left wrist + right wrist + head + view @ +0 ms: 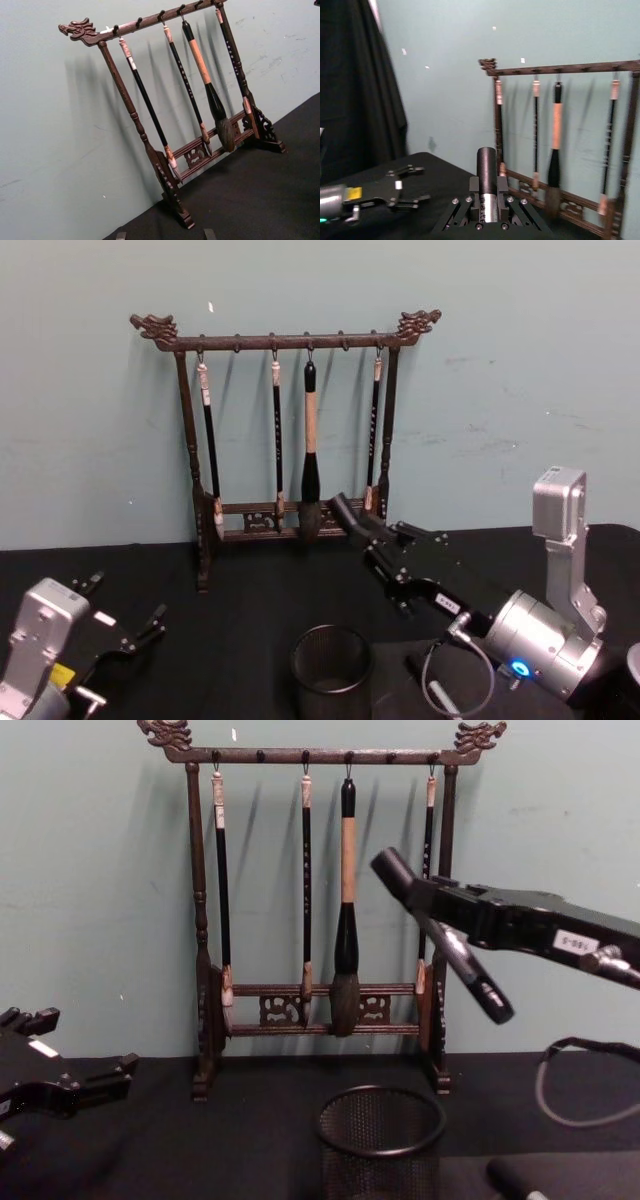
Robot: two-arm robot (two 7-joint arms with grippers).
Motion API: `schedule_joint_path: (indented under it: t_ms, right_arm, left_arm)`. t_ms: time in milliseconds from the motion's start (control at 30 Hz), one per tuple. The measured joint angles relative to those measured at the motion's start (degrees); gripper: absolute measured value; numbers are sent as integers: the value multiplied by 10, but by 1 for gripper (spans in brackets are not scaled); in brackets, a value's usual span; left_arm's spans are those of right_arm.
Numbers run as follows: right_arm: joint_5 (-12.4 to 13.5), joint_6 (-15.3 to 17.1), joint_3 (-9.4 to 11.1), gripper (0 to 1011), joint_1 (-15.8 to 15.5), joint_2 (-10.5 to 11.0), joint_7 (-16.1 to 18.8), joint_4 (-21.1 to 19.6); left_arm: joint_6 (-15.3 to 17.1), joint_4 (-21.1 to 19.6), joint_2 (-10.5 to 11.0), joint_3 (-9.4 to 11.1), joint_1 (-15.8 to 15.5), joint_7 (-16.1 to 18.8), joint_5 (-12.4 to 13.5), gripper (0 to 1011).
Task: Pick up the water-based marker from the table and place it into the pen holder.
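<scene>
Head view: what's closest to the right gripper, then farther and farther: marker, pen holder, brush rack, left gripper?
1. Marker, clamped in the right gripper itself.
2. Brush rack, just behind it, and pen holder, lower and in front: too close to call.
3. Left gripper, open, far off on the left side.

- Wall [520, 390]: pale teal, plain, across the far side. Faint scuffs to the right, a few small white specks.
- Table [250, 590]: covered in black cloth, its far edge meeting the wall.
- Brush rack [285, 340]: dark carved wood with dragon-head ends on the top bar, standing far on the table, close to the wall.
- Calligraphy brushes [310, 455]: four, hanging from the rack; one thick, three slender.
- Light: soft, casting rack shadows on the wall.
- Curtain [355, 90]: black, hanging left of the rack.
</scene>
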Motion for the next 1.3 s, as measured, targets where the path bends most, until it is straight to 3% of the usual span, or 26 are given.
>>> schedule_joint_path:
  t_ms: [200,733,833,967,1300]
  right_arm:
    - [19,3,-25,213,12,0,22,9]
    - [34,11,-59,213,30,7,29,26]
    - [17,-4,-91,213,58,-18,24,81]
    - [6,-16,-108,214,77,-33,21,120]
    - [2,-19,-111,213,89,-45,10,145]
  left_arm:
    - [0,0,0,0,0,0,0,1001]
    - [0,0,0,0,0,0,0,1001]
    - [0,0,0,0,0,0,0,1001]
    - [0,0,0,0,0,0,0,1001]
    - [0,0,0,0,0,0,0,1001]
